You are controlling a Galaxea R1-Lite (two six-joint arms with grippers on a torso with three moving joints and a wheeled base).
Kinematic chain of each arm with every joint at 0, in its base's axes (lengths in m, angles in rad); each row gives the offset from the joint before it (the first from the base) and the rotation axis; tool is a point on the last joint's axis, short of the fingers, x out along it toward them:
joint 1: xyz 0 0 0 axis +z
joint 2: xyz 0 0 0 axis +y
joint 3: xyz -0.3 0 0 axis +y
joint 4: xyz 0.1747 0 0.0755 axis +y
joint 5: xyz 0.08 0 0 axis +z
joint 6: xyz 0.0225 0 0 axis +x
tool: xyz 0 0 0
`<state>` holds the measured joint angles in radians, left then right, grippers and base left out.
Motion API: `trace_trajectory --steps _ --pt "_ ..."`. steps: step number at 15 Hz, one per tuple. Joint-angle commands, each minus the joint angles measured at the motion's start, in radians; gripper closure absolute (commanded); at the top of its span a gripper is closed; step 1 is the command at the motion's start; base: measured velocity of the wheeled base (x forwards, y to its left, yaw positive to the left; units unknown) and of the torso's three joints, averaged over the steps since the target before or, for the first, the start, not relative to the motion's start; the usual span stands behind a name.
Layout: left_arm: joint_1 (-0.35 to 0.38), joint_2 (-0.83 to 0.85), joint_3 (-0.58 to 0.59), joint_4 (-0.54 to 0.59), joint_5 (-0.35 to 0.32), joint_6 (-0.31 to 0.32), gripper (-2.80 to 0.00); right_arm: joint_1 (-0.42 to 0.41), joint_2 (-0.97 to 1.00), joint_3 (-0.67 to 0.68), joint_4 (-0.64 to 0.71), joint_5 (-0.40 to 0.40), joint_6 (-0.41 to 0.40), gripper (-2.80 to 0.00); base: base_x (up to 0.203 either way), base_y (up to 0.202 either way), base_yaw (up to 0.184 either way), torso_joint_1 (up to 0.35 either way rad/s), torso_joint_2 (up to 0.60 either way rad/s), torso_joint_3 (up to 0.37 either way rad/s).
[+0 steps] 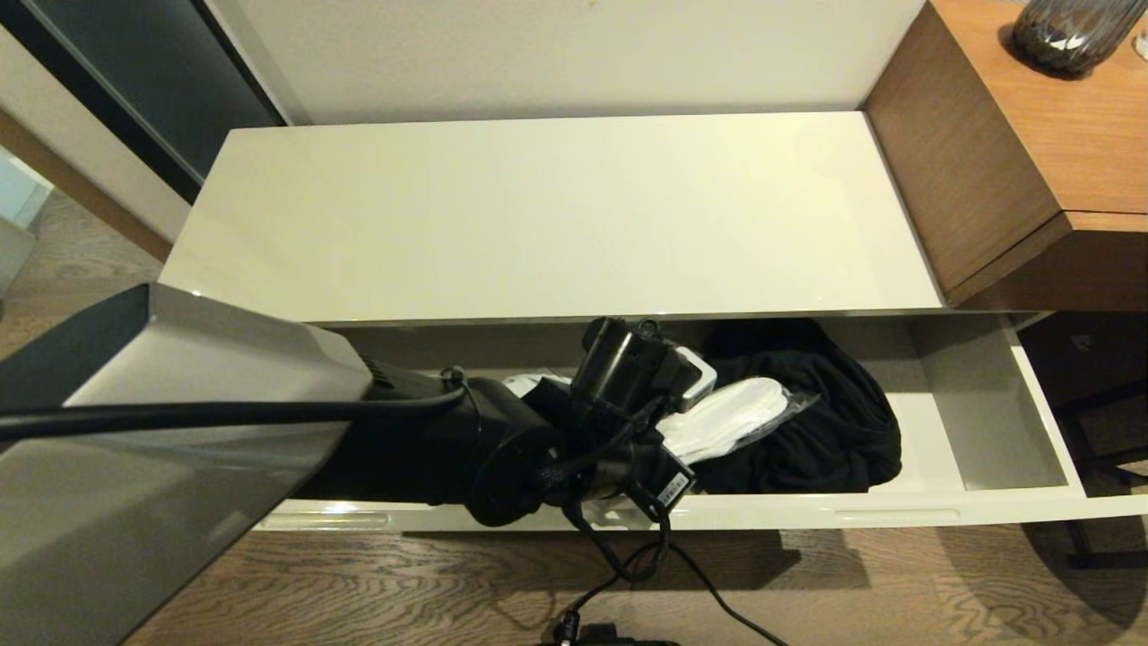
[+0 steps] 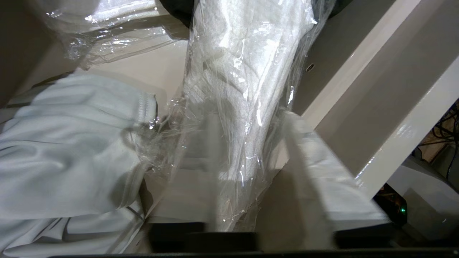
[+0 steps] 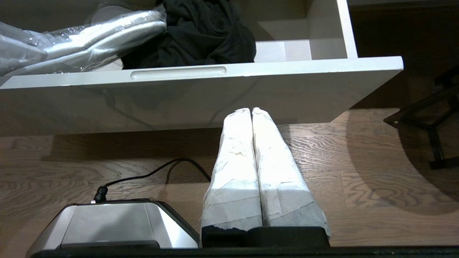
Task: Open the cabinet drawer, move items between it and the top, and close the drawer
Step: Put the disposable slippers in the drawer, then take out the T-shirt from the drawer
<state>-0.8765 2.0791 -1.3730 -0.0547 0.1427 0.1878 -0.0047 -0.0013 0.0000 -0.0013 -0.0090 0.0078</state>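
The cabinet drawer [image 1: 897, 513] stands pulled out below the top [image 1: 538, 215], which is bare. White slippers [image 1: 735, 413] in clear sleeves lie in the drawer, partly on a black garment [image 1: 825, 422]. My left gripper [image 1: 695, 381] reaches down into the drawer. In the left wrist view it [image 2: 251, 118] is open, fingers [image 2: 308, 157] spread either side of a sleeved slipper [image 2: 244, 71], with a light grey garment [image 2: 71, 143] beside it. My right gripper [image 3: 251, 111] is shut and empty, low over the floor in front of the drawer front [image 3: 287, 82].
A taller brown wood unit [image 1: 1031, 152] adjoins the cabinet on the right, with a dark vase [image 1: 1072, 31] on it. The drawer's far right end [image 1: 995, 431] holds nothing. Cables [image 1: 628, 556] hang to the wood floor. A black frame [image 3: 430, 125] stands right of the drawer.
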Motion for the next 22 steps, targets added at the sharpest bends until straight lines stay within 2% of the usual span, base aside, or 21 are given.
trace_trajectory --steps 1,5,10,14,17,21,22 --pt "0.002 -0.002 -0.002 -0.001 0.002 0.001 -2.80 0.000 0.001 0.003 0.000 0.000 -0.003 0.00 0.000 0.000 0.000 0.000 0.00 0.000" --pt "0.002 -0.017 -0.001 0.000 0.004 0.001 -2.80 0.000 0.001 0.003 0.000 0.000 -0.003 0.00 0.000 0.000 0.000 0.000 0.00 0.000" --pt "0.005 -0.142 0.029 0.001 0.026 0.004 -2.80 0.000 0.001 0.003 0.000 0.000 -0.003 0.00 0.000 0.000 0.000 0.000 0.00 0.000" --pt "0.006 -0.142 0.030 0.003 0.028 0.004 -2.80 0.000 0.001 0.003 0.000 0.000 -0.002 0.00 0.000 0.000 0.000 0.000 0.00 0.000" --pt "0.113 -0.298 0.035 0.059 0.097 0.008 -2.80 0.000 0.001 0.003 -0.002 0.000 0.004 0.00 0.000 0.000 0.000 0.000 0.00 0.000" --pt "0.414 -0.461 0.042 0.153 0.120 -0.015 -2.80 0.000 0.001 0.003 0.000 0.000 0.003 0.00 0.000 0.000 0.000 0.000 0.00 0.000" --pt "0.456 -0.490 0.042 0.177 0.122 -0.030 -2.80 0.000 0.001 0.003 0.000 0.000 0.003 0.00 0.000 0.000 0.000 0.000 0.00 0.000"
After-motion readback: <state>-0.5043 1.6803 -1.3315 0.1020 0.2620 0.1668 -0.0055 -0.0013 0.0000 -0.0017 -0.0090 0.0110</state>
